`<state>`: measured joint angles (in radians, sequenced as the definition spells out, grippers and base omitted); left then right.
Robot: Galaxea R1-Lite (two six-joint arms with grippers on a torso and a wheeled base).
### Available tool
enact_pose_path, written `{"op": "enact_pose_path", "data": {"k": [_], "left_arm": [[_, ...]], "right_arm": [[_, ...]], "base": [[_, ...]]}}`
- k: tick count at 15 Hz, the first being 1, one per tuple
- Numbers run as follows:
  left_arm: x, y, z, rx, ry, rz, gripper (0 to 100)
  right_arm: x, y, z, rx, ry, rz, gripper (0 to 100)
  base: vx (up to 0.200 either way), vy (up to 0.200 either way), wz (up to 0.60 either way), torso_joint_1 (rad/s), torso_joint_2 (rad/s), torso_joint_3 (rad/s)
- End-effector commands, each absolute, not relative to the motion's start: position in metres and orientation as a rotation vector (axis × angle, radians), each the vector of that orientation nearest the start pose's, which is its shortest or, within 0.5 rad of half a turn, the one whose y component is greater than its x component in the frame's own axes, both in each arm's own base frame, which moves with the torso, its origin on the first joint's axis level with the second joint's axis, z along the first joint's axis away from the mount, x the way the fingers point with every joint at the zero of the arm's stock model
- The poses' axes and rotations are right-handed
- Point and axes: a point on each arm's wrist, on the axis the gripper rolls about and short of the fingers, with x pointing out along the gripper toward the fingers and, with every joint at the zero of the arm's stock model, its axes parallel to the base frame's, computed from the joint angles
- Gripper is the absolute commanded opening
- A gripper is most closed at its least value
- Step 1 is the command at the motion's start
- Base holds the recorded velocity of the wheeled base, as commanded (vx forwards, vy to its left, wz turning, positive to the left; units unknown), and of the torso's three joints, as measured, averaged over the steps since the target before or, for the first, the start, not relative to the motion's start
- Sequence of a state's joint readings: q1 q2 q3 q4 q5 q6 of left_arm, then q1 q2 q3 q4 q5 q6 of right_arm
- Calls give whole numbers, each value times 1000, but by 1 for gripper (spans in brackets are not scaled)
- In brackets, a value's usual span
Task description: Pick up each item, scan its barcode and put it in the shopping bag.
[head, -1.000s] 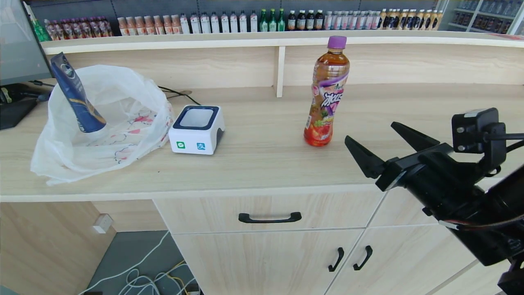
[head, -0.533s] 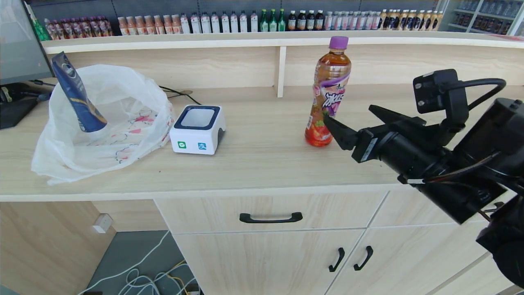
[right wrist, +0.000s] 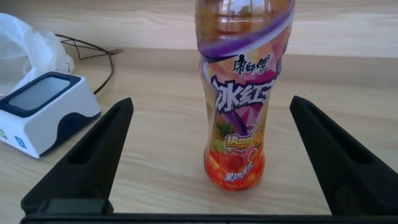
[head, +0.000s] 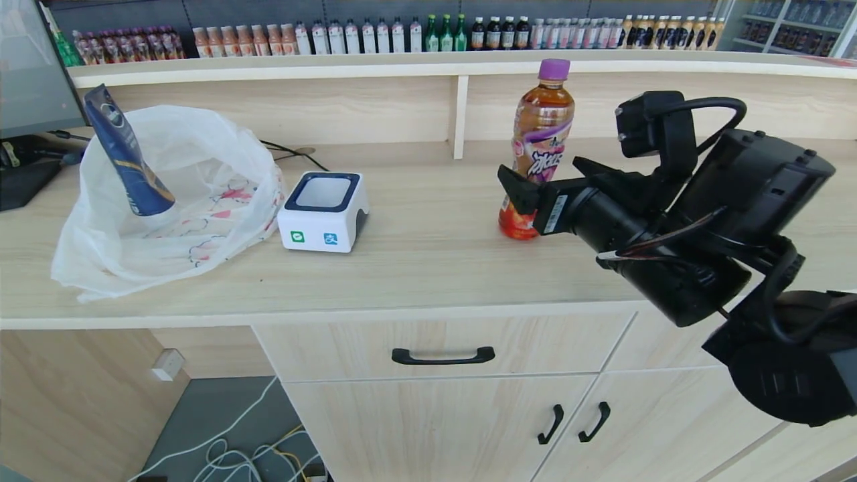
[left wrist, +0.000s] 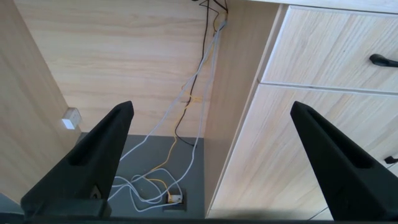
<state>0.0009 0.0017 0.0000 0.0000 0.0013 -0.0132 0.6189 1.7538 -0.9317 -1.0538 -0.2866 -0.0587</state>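
Nearby on the worktop: a small white scanner with a dark-rimmed window on top sits between the shopping bag and the bottle, just beside the bag and well apart from the bottle.
Shopping bag: thin white plastic with a faint red print, slumped open at the robot's left; a dark blue tube leans inside it, its top above the rim.
Behind: a black cable trails along the back of the worktop, a wooden divider stands upright under the raised ledge, and rows of drinks line the shelf beyond.
Below: drawer and doors with black handles; loose cables lie on the floor by the cabinet side.
In the way: the right arm covers the right-hand part of the worktop, and its near finger crosses the bottle's lower part in the head view.
Bottle: upright on the worktop, right of the scanner; clear plastic with an amber drink, purple cap, a bright label with a purple band and fruit pictures, orange-red at the base.
Right tool: fingers spread wide, level with the bottle's lower half, one to each side of it in the wrist view, neither touching.
Left tool: fingers apart, holding nothing, low down facing the cabinet side.
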Motion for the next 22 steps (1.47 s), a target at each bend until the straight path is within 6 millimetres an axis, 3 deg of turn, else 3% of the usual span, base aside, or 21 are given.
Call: {"op": "enact_pose_path", "data": {"k": [1, 6, 12, 22], "left_arm": [[-23, 0, 76, -14, 2, 3, 100], [-23, 0, 76, -14, 2, 3, 100], [-23, 0, 76, -14, 2, 3, 100], [-23, 0, 76, -14, 2, 3, 100]], "right_arm": [[281, 192, 237, 35, -204, 324, 100], [305, 199, 231, 25, -187, 305, 100], [335, 191, 238, 28, -206, 246, 100], [347, 197, 238, 41, -171, 251, 100]], "base": [[0, 0, 0, 0, 0, 0], [0, 0, 0, 0, 0, 0], [0, 0, 0, 0, 0, 0], [0, 0, 0, 0, 0, 0]]}}
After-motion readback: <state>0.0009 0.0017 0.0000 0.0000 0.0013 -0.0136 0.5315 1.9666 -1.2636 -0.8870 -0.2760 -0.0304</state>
